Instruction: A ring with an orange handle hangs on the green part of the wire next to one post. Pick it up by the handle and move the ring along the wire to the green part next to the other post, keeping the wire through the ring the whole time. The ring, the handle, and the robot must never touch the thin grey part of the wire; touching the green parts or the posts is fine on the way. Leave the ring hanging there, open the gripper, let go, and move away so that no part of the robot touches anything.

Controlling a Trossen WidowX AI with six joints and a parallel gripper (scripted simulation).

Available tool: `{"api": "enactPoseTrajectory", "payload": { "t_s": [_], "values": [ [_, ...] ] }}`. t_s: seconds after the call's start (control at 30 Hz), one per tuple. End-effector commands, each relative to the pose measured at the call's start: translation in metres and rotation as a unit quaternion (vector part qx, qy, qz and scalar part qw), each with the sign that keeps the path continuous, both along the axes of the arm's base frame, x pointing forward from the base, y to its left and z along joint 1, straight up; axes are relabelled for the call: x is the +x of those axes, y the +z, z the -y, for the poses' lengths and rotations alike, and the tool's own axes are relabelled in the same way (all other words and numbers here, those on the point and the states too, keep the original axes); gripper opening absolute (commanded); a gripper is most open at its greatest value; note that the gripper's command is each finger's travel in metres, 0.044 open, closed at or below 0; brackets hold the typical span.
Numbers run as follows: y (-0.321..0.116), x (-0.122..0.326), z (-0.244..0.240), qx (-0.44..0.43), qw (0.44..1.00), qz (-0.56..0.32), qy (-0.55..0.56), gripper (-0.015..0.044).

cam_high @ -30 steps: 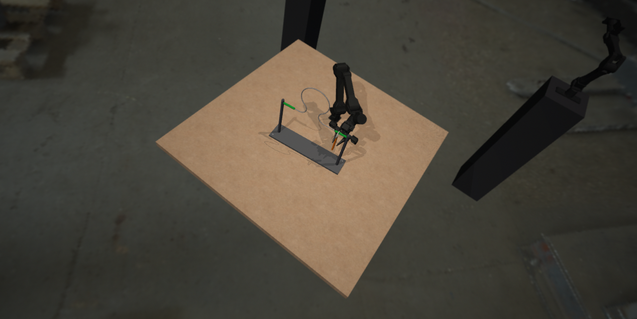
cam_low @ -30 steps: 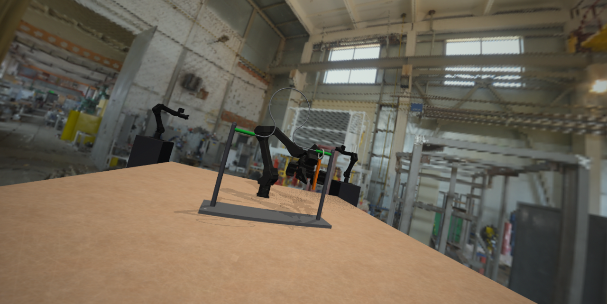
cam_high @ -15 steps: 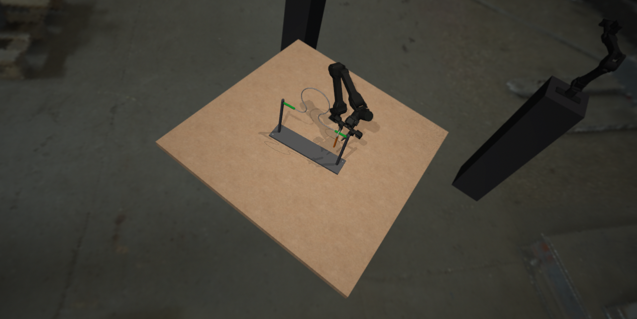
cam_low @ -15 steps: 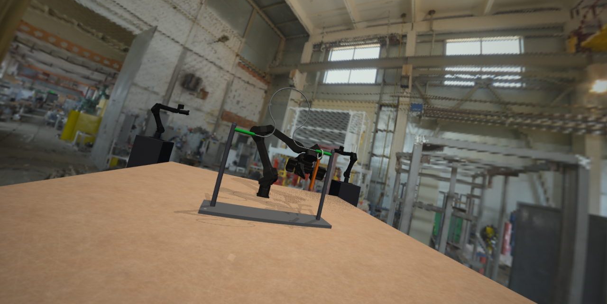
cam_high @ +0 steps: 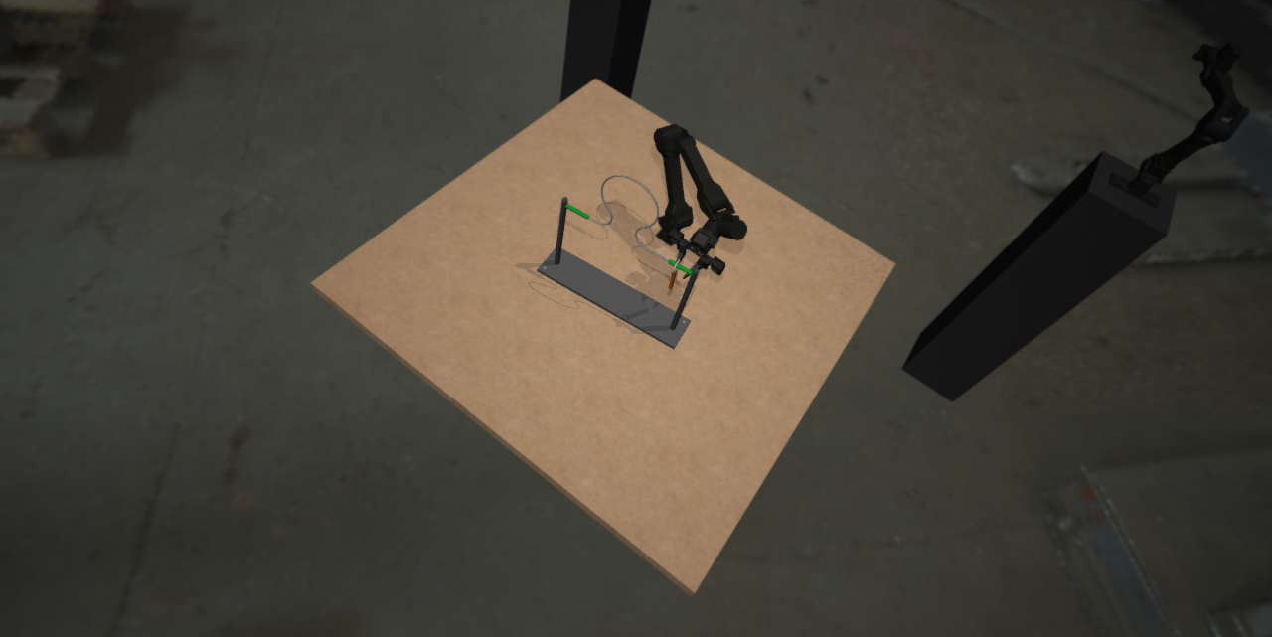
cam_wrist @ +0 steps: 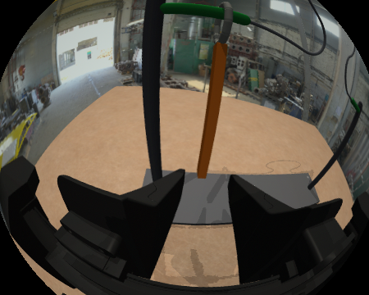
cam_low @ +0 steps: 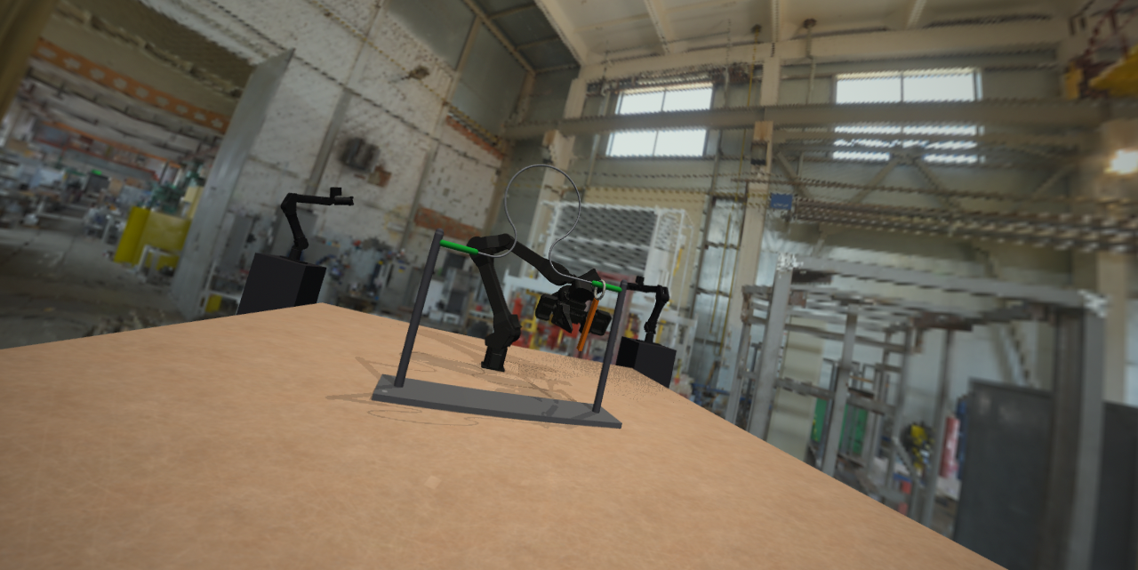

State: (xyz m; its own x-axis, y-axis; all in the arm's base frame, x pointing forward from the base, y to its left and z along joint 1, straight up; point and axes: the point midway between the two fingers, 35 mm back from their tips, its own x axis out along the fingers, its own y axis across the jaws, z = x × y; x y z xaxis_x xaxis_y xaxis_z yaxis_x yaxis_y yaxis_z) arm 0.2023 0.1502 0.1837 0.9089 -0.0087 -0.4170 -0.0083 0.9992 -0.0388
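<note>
The grey ring (cam_low: 597,295) (cam_wrist: 229,18) hangs around the green part (cam_high: 683,269) (cam_low: 613,287) (cam_wrist: 193,10) beside the right-hand post (cam_high: 685,299) (cam_low: 610,351) (cam_wrist: 152,82), which is at the left in the wrist view. Its orange handle (cam_high: 672,279) (cam_low: 588,325) (cam_wrist: 212,111) hangs down, slightly tilted. My gripper (cam_wrist: 207,178) is partly open and empty. In the wrist view the handle's lower end shows between and beyond the fingertips, with gaps on both sides. The thin grey wire (cam_high: 629,177) (cam_low: 543,165) (cam_wrist: 316,54) loops to the other green part (cam_high: 576,211) (cam_low: 459,247) (cam_wrist: 354,104).
The far post (cam_high: 560,233) (cam_low: 417,311) (cam_wrist: 336,152) and the near one stand on a dark base plate (cam_high: 604,288) (cam_low: 492,401) (cam_wrist: 201,205) on the wooden table (cam_high: 534,384) (cam_low: 238,423) (cam_wrist: 98,135). The near post is close beside the handle. Two other arms stand on black pedestals off the table.
</note>
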Motion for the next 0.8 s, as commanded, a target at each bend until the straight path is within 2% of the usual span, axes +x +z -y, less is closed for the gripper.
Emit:
{"api": "enactPoseTrajectory", "payload": {
  "t_s": [0.0,0.27,0.5,0.6,0.63,0.77],
  "values": [
    [0.001,0.0,0.0,0.002,1.0,0.001,-0.002,0.016],
    [0.001,0.0,0.0,0.002,1.0,0.001,-0.002,0.016],
    [0.017,-0.041,-0.001,0.0,1.0,-0.004,-0.001,0.0344],
    [0.021,-0.045,0.0,0.0,1.0,0.0,0.0,0.0423],
    [0.021,-0.045,0.0,0.0,1.0,0.0,0.0,0.044],
    [0.021,-0.045,0.0,0.0,1.0,0.0,0.0,0.044]
  ]
}}
